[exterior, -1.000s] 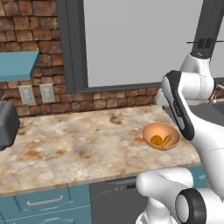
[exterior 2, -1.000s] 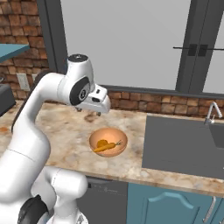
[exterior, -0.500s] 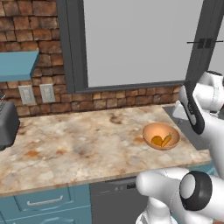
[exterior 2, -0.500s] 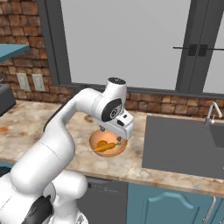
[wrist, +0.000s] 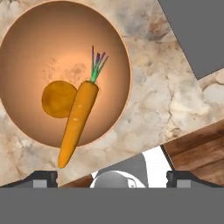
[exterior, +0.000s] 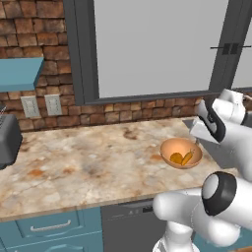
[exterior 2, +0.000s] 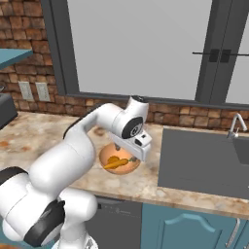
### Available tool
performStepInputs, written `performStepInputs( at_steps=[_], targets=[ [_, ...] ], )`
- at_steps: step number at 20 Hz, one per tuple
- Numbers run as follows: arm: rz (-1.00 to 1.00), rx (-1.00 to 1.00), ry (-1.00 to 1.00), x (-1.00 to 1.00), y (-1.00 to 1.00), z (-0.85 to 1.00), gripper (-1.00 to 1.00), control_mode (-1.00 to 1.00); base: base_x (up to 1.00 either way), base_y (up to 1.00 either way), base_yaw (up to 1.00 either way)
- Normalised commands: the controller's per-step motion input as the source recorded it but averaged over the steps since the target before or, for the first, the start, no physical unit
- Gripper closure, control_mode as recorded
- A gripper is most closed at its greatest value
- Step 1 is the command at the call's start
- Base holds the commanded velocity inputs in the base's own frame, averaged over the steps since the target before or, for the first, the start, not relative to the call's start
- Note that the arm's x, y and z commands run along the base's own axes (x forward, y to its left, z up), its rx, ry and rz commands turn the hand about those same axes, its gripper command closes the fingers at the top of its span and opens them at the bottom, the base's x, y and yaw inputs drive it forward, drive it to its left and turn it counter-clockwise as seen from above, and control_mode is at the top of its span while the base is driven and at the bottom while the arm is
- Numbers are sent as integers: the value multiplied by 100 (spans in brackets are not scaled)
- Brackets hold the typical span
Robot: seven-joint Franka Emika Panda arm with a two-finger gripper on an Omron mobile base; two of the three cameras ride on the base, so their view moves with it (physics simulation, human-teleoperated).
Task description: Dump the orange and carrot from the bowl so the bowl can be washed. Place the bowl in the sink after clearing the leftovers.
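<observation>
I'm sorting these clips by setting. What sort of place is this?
A rendered home kitchen, it seems: a marble-look counter against a brick wall, a dark sink with a silver faucet, blue cabinets below, and a bowl of food on the counter.

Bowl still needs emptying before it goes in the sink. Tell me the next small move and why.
Probably lower the open gripper onto the near rim of the bowl and close on it. The orange and carrot lie inside, the bowl sits on the counter beside the sink, and nothing is gripped yet.
</observation>
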Motion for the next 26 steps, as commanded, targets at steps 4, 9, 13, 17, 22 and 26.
performStepInputs(
  at_steps=[4,9,13,17,22,26],
  targets=[
    [-5,8,0,10,-6,-80,-100,-100,0,0,0],
    [-4,7,0,11,-15,-61,-100,-100,0,0,0],
    [-5,4,0,21,-6,-43,-100,-100,0,0,0],
    [-9,3,0,32,0,-30,-100,-100,0,0,0],
    [-8,2,0,37,0,-30,-100,-100,0,0,0],
    [-6,3,0,34,0,-23,100,-100,0,0,0]
  ],
)
